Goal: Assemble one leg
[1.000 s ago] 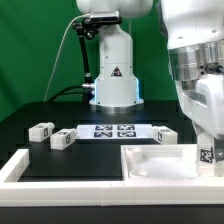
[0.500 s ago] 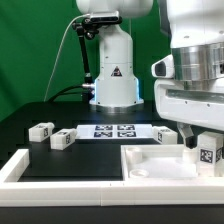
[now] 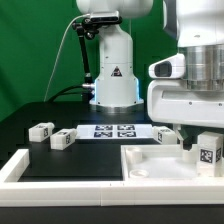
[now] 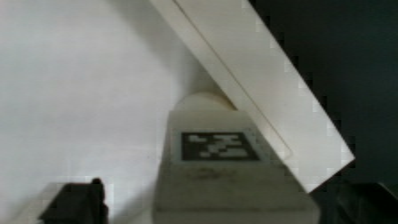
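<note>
My gripper (image 3: pixel 205 138) is at the exterior view's right, open around a leg (image 3: pixel 208 152), a small white block with a black-and-white tag. The leg stands upright at the right near corner of the large white recessed panel (image 3: pixel 150 168). In the wrist view the leg (image 4: pixel 219 146) sits between my dark fingers (image 4: pixel 75 203), tag facing the camera, over the panel's floor (image 4: pixel 71 100) beside its raised rim (image 4: pixel 249 70). My gripper (image 4: pixel 219 208) straddles it. Whether the leg's base is seated in the panel is hidden.
Two loose legs (image 3: pixel 41 130) (image 3: pixel 62 139) lie at the exterior view's left and another (image 3: pixel 165 135) behind the panel. The marker board (image 3: pixel 115 131) lies in front of the robot base (image 3: pixel 113 80). A white frame edge (image 3: pixel 20 165) runs along the left front.
My wrist has turned and the hand's body has come into view over the panel's corner. The leg has not turned with it; its tag still faces the exterior camera squarely.
</note>
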Controlling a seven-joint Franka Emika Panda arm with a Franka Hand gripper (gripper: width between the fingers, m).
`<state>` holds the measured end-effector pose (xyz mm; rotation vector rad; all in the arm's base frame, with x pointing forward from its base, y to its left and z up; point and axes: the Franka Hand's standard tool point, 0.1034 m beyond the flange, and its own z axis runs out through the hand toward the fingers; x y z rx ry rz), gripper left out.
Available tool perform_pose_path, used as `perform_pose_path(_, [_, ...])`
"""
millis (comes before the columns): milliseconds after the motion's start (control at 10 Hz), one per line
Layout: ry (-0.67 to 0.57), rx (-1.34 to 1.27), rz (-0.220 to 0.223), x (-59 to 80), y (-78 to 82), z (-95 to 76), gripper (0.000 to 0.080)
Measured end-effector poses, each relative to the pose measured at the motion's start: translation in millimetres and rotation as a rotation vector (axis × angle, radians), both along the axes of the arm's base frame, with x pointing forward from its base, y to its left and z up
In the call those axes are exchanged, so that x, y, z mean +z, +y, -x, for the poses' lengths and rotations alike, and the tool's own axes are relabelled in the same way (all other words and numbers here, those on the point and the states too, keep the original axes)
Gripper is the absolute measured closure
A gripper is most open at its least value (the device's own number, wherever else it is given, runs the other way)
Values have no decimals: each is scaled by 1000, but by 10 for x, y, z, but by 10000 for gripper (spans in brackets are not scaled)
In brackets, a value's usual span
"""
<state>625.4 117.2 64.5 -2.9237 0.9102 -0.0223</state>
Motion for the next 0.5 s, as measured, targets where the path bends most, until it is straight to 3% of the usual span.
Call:
perform_pose_path(100, [-3,21,1,1,-7,-3,151])
perform_pose_path(400, [-1,0,0,0,-7,-3,511])
perform_pose_path(500, [0,-22,-1,0,-8,-3,511])
